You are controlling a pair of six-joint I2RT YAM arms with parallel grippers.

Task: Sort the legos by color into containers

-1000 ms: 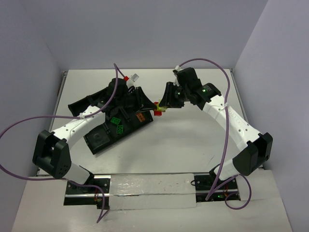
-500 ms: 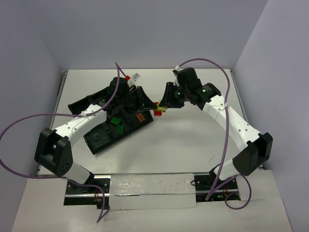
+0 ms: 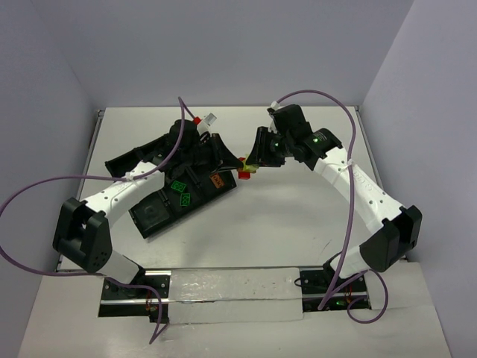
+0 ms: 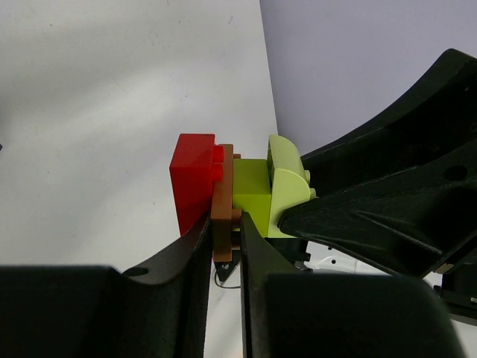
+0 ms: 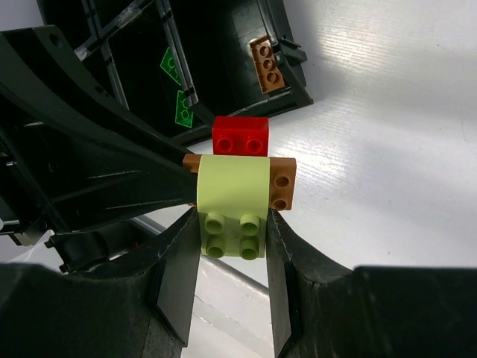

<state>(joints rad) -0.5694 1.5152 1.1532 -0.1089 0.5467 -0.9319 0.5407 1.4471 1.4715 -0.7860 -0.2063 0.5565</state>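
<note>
A small stack of legos hangs between both grippers, just right of the black tray [image 3: 149, 218]. It is made of a red brick [image 4: 192, 179], a thin orange plate [image 4: 223, 205], a lime green brick and a paler yellow-green brick [image 5: 231, 195]. My left gripper [image 4: 223, 239] is shut on the orange plate's edge. Facing it, my right gripper [image 5: 232, 224] is shut on the yellow-green brick's sides. In the top view the stack [image 3: 244, 173] sits where the left gripper [image 3: 236, 165] and right gripper [image 3: 253, 164] meet.
Among the containers of the tray [image 5: 160, 26], one holds two green legos [image 3: 181, 192] and a neighbouring one an orange lego [image 3: 218, 181]. Those green legos [image 5: 177, 89] and that orange lego [image 5: 267, 63] lie to the left of the stack. Purple cables loop over both arms.
The left arm has shifted very slightly. The stack and the right arm stay where they were.
</note>
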